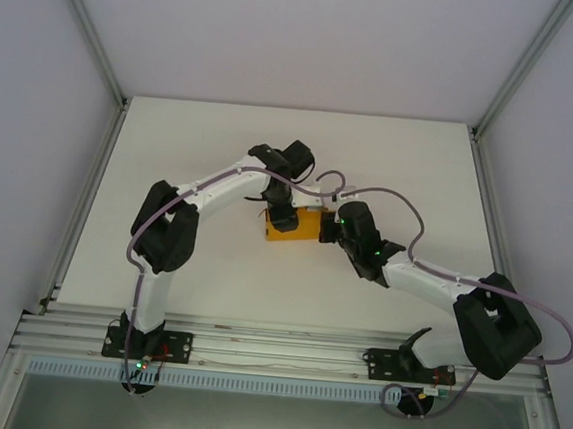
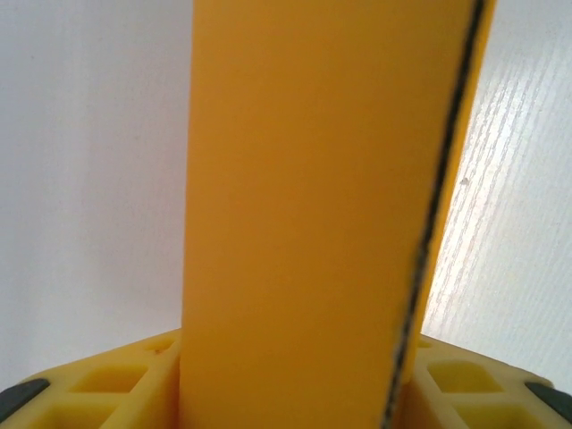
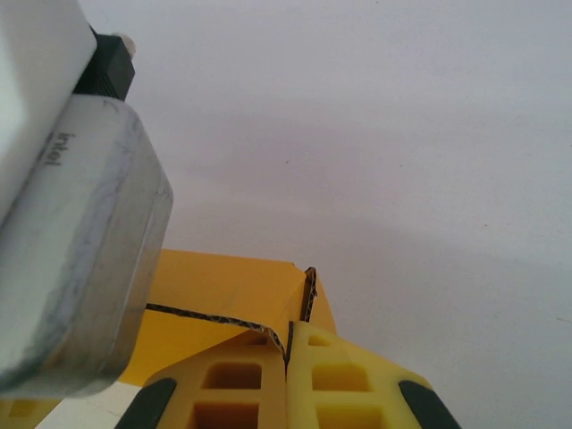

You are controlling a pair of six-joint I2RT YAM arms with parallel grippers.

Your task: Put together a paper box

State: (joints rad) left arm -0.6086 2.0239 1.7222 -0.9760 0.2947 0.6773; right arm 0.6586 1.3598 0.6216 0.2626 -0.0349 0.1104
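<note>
The paper box (image 1: 303,230) lies mid-tabletop (image 1: 170,164), long axis running left–right across the frame. The left pincer (image 2: 295,366) straddles its upright card from above. The right pincer (image 3: 287,350) is at the box's right end, clenched on a thin card edge.

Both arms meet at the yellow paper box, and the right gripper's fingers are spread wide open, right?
Not open: the right gripper is shut, pinching an edge of the paper box, as the right wrist view shows. The rest holds.

paper box (image 1: 294,225) | orange-yellow card | partly folded | near centre of table (image 1: 179,279)
</note>
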